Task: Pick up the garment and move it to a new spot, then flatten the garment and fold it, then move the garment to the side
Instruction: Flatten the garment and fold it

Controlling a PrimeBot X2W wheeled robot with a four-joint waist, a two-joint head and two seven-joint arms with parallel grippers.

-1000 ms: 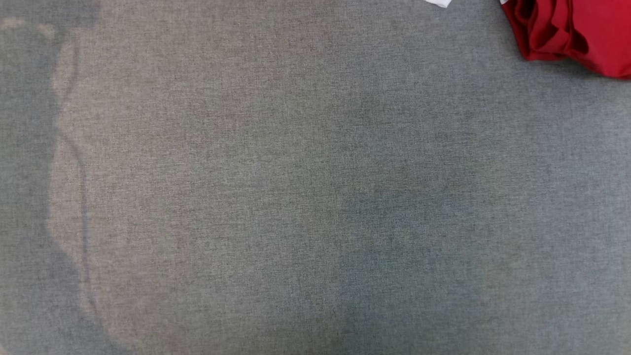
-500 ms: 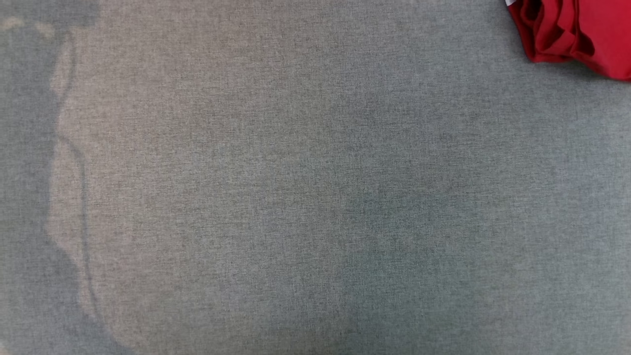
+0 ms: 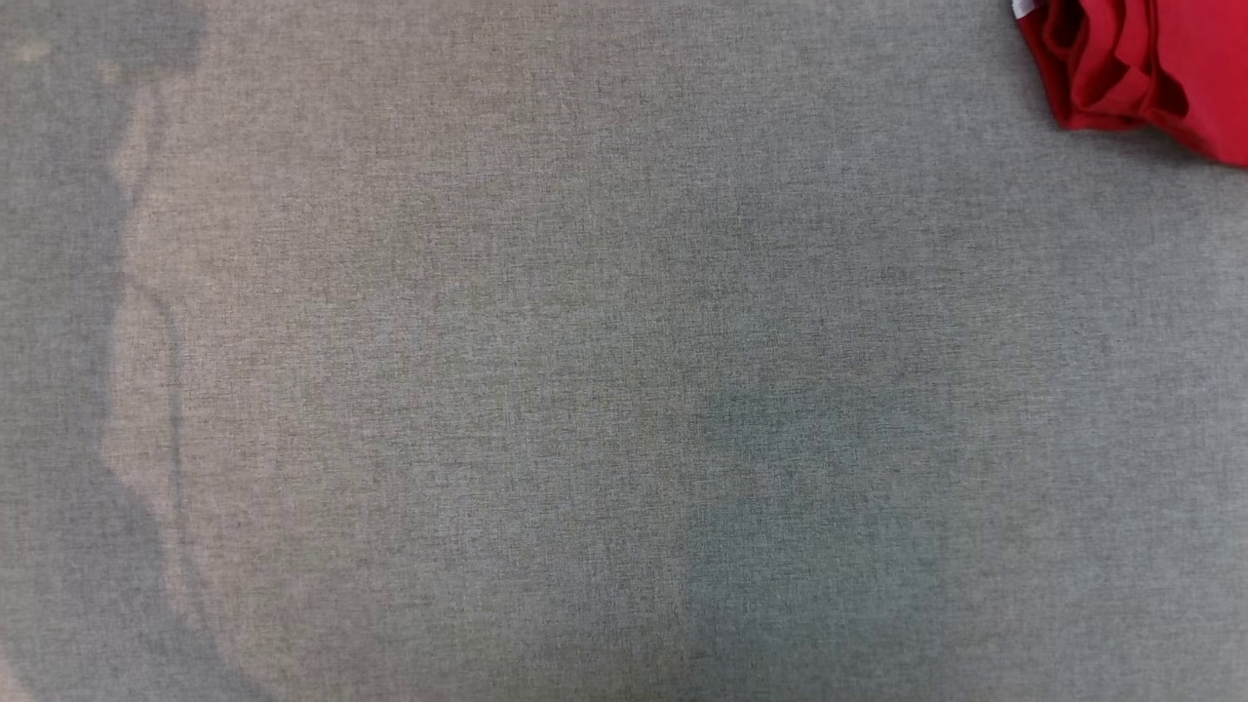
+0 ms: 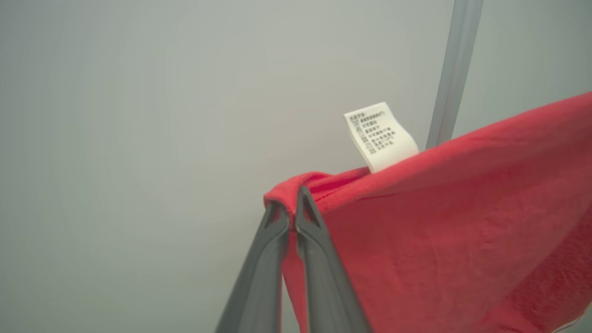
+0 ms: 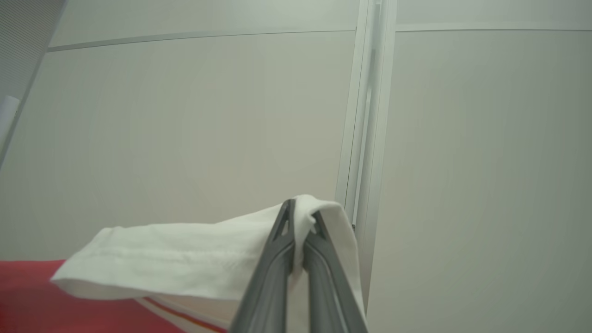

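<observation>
The red garment (image 3: 1141, 68) hangs bunched in the air between the two hands; its long axis is unclear. The left hand (image 4: 292, 208) pinches its red edge beside a white care label (image 4: 380, 136). The right hand (image 5: 300, 217) pinches its white part, with pale wall panels (image 5: 185, 115) behind.

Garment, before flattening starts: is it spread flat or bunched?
Bunched: garment hangs in folds in wrist views; left gripper and right gripper pinch it.
</observation>
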